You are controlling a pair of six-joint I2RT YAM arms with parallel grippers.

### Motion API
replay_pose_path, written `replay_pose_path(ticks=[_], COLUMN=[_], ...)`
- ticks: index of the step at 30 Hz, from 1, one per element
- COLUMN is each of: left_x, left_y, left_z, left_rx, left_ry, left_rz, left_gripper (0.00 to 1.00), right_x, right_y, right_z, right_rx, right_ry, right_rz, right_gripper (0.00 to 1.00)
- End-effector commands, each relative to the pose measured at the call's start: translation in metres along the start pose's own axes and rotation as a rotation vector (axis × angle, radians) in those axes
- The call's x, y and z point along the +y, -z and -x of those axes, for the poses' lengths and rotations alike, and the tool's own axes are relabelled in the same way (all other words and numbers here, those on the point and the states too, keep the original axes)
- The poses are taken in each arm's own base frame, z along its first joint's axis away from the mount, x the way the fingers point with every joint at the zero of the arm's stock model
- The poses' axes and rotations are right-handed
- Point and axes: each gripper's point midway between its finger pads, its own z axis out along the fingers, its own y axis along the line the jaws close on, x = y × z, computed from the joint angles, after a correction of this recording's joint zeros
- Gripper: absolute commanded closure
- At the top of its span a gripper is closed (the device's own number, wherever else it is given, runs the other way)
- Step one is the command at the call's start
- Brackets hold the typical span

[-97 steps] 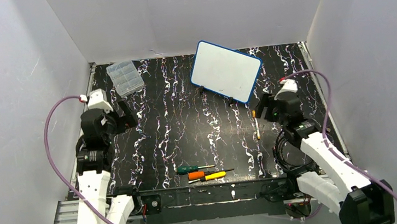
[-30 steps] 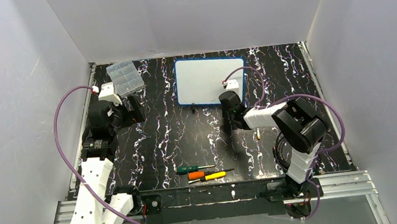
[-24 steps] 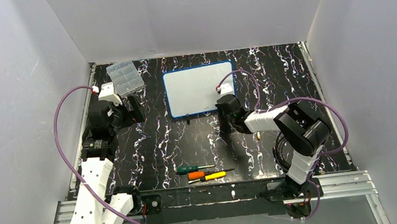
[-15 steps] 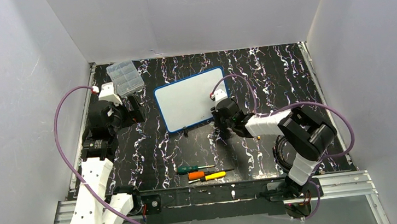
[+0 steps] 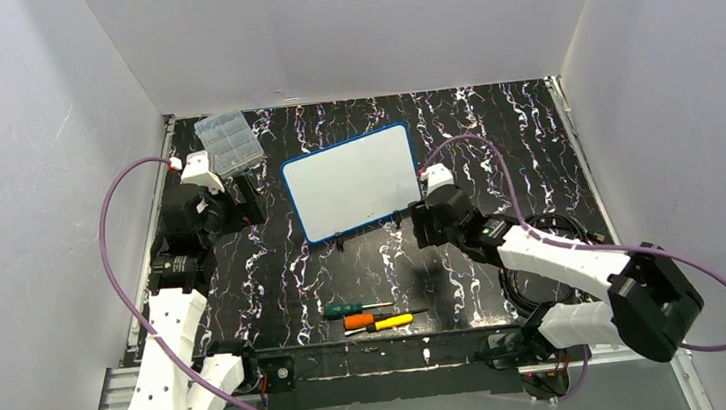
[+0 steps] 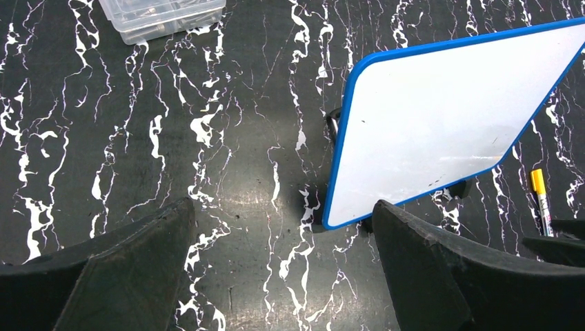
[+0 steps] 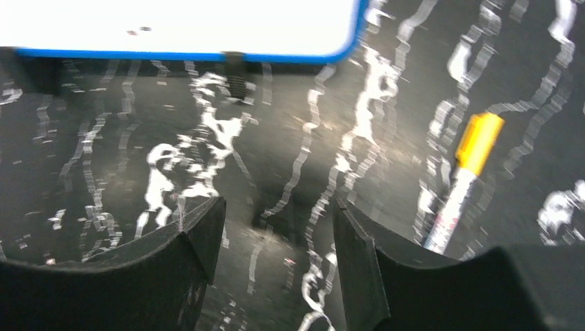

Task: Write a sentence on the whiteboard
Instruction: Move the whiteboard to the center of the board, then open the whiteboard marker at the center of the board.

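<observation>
The whiteboard (image 5: pixel 349 181) with its blue frame stands tilted at the middle of the table. Its face is blank, with no sentence on it. It also shows in the left wrist view (image 6: pixel 448 117) and the right wrist view (image 7: pixel 179 24). My left gripper (image 5: pixel 241 203) is open and empty, left of the board (image 6: pixel 283 276). My right gripper (image 5: pixel 418 226) is part open and empty just off the board's near right corner (image 7: pixel 276 265). A white marker with a yellow cap (image 7: pixel 459 183) lies on the table right of my right gripper, also seen in the left wrist view (image 6: pixel 540 203).
A clear plastic compartment box (image 5: pixel 228 141) sits at the back left. Three screwdrivers (image 5: pixel 375 315) lie near the front edge. White walls close in the black marbled table (image 5: pixel 513 130) on three sides.
My right arm swept the whiteboard from the back right to the middle, turning it. In the last half second the board stayed put and the right gripper drew back to the right.
</observation>
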Motion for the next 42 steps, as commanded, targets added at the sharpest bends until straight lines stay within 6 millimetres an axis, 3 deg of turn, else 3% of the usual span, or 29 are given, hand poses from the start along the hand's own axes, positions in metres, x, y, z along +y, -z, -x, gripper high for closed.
replay_pose_path(ticks=[1, 5, 8, 15, 21, 25, 28, 32, 37, 42], left_x=[-0.005, -0.006, -0.006, -0.007, -0.007, -0.016, -0.031, -0.062, -0.122, -0.177], left_y=[-0.002, -0.002, -0.002, -0.004, -0.003, -0.002, 0.002, 0.015, 0.045, 0.084], left_z=[-0.006, -0.006, -0.007, -0.009, -0.009, -0.009, -0.008, -0.012, -0.038, -0.098], left_rx=[0.018, 0.02, 0.021, 0.028, 0.029, 0.034, 0.024, -0.016, -0.055, -0.02], left_ry=[0.004, 0.003, 0.004, 0.004, -0.002, -0.035, -0.103, -0.217, -0.411, -0.645], left_rz=[-0.025, -0.029, -0.027, -0.028, -0.027, -0.069, -0.14, -0.288, -0.596, -0.925], left_gripper=[0.01, 0.01, 0.01, 0.01, 0.01, 0.01, 0.01, 0.04, 0.07, 0.09], right_x=[-0.061, -0.101, -0.118, -0.119, -0.118, -0.116, -0.107, -0.089, -0.017, 0.049], right_y=[0.025, 0.033, 0.031, 0.013, -0.001, -0.006, -0.006, 0.005, 0.039, 0.088], right_z=[-0.026, -0.043, -0.054, -0.057, -0.059, -0.064, -0.065, -0.056, -0.036, -0.043], right_rx=[0.104, 0.202, 0.251, 0.29, 0.326, 0.35, 0.375, 0.399, 0.456, 0.576], right_ry=[-0.097, -0.2, -0.257, -0.254, -0.236, -0.235, -0.229, -0.212, -0.205, -0.133], right_rz=[-0.29, -0.404, -0.426, -0.383, -0.367, -0.349, -0.298, -0.186, 0.219, 0.491], right_gripper=[0.34, 0.42, 0.46, 0.49, 0.61, 0.77, 0.97, 0.99, 0.99, 0.99])
